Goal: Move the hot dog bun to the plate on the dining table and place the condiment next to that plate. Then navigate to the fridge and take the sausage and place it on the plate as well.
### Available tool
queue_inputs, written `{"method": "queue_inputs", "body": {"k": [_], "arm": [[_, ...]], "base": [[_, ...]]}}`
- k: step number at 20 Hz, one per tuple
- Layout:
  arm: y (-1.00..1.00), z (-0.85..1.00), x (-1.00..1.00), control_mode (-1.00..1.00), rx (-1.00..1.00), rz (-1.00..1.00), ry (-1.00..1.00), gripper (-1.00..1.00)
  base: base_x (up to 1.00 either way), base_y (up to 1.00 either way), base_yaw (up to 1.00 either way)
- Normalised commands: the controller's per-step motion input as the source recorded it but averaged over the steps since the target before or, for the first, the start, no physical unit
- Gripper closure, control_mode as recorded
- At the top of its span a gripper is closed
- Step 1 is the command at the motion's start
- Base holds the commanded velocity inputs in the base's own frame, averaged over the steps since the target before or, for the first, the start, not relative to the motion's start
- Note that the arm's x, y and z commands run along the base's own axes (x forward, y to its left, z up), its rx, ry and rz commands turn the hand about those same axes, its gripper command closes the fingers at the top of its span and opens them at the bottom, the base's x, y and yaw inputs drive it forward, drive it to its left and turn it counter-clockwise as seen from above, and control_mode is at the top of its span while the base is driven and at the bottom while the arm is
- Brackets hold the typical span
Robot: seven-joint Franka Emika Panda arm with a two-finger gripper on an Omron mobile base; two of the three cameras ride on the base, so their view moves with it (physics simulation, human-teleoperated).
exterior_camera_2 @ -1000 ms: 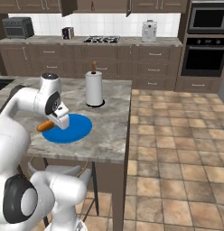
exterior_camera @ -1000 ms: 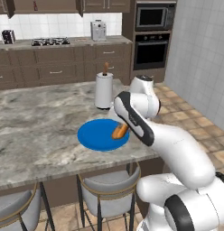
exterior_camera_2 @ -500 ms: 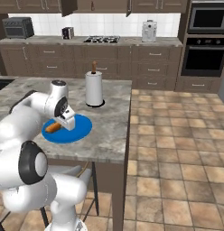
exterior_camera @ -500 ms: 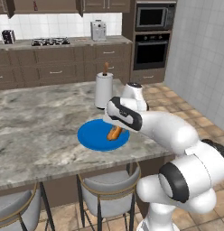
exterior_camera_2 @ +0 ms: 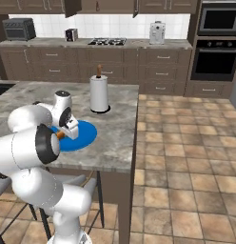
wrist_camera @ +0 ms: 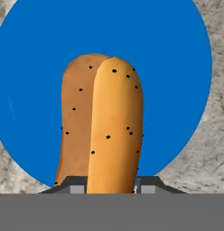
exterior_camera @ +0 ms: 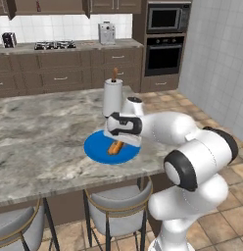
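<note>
Bun (wrist_camera: 111, 131) over plate (wrist_camera: 37, 54) now, carried lower and further in than a second ago, when it hung at the plate's near edge with the arm folded low; since then the arm has risen at the elbow and reached across the counter (exterior_camera: 40, 142). Pincer (exterior_camera: 122, 138) clamped tight on the orange-tan bun, one finger either side of its near end in the hand view. Left base view shows the bun (exterior_camera: 115, 146) low over the middle of the blue plate (exterior_camera: 96, 149); whether it touches the surface, cannot tell. Paper towel roll (exterior_camera: 112, 95) stands just behind the plate. Judgement: first placement nearly complete, release likely due; condiment and sausage steps not yet begun.
</note>
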Motion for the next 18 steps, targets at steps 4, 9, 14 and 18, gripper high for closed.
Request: {"method": "queue_inputs", "body": {"k": [4, 9, 14, 18], "arm": [[0.15, -0.27, 0.37, -1.00, 0.00, 0.00, 0.00, 1.00], [0.02, -0.23, 0.42, -1.00, 0.00, 0.00, 0.00, 1.00], [0.00, -0.21, 0.49, -1.00, 0.00, 0.00, 0.00, -1.00], [0.00, -0.16, 0.42, -1.00, 0.00, 0.00, 0.00, -1.00]], "base": [[0.00, 0.00, 0.00], [0.00, 0.00, 0.00], [0.00, 0.00, 0.00], [0.00, 0.00, 0.00]]}}
